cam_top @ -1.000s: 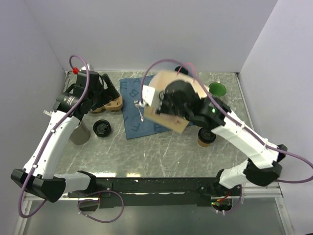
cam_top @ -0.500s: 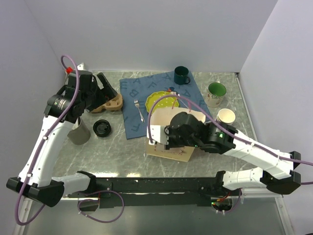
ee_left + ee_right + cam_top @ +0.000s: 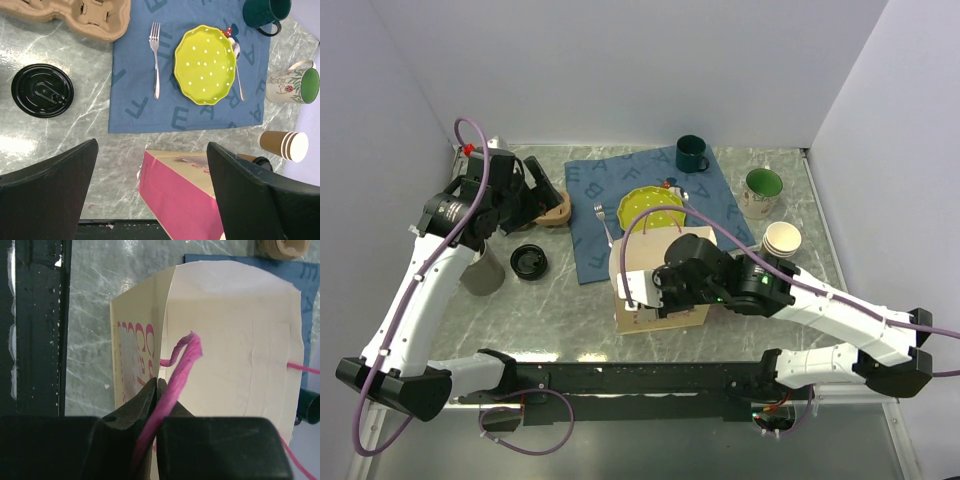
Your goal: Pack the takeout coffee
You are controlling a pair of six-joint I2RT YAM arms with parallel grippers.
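right claw [image 3: 156,384] pinched almost closed on the top edge of the paper bag [image 3: 235,340]. left claw [image 3: 152,192] spread wide, holding nothing. the coffee cup [image 3: 256,160] is mostly hidden, peeking out just beside the bag, near the stacked cups [image 3: 284,145].
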